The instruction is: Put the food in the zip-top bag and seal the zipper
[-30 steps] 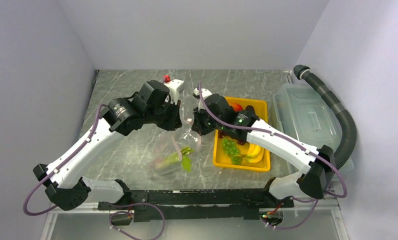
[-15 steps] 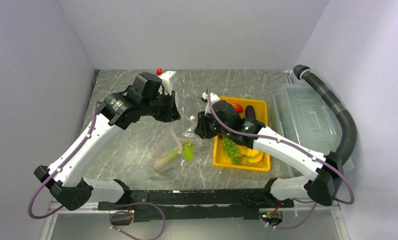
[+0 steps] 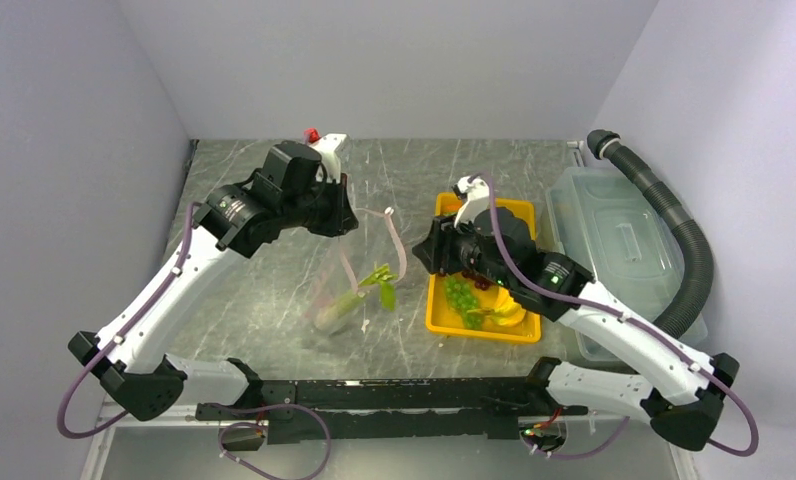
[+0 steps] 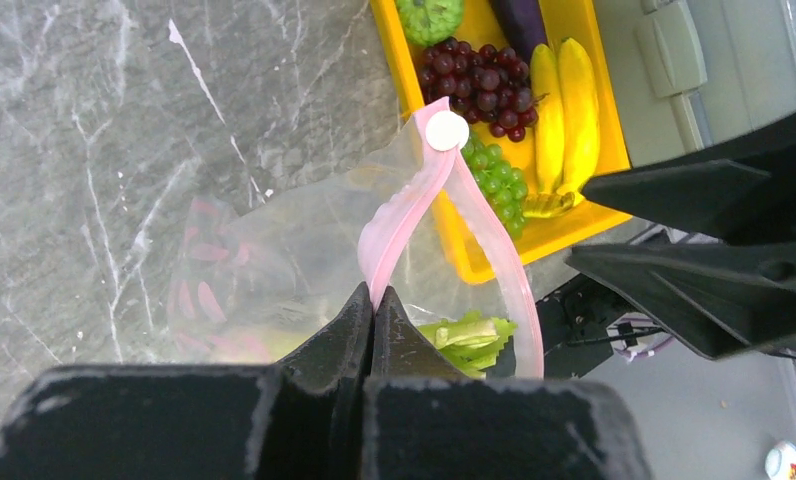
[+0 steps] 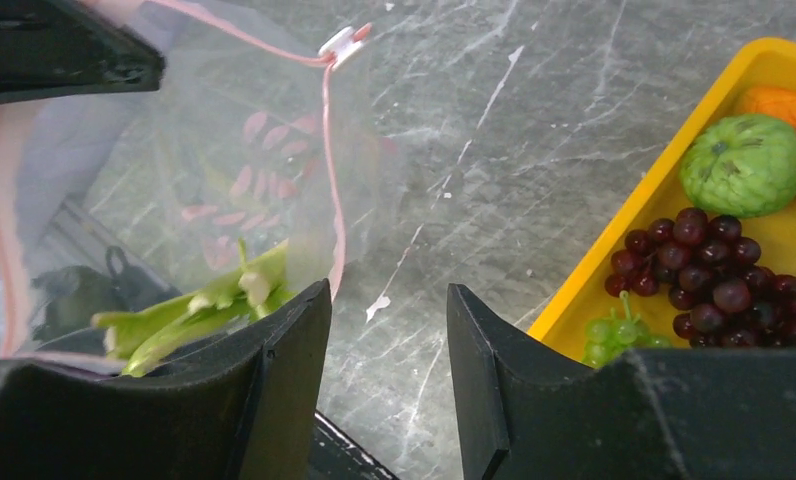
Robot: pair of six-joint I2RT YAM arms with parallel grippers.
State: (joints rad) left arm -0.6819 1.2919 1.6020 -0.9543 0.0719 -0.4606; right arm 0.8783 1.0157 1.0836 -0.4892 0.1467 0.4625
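Top external view: left gripper (image 3: 346,215) clenched on zipper (image 3: 401,250), zip-top bag (image 3: 332,290) hanging mid-counter (image 3: 264,300), celery (image 3: 359,300) inside. Right gripper (image 3: 436,256) released, empty, between bag and yellow tray (image 3: 437,322). Green grapes (image 3: 461,297), bananas (image 4: 564,110) in tray, just right of it. Right arm nearer.

The top camera looks down from behind over the whole table (image 3: 274,290). Both wrist cameras look down closely; all share the zip-top bag (image 3: 339,290) and the yellow tray (image 3: 436,318).
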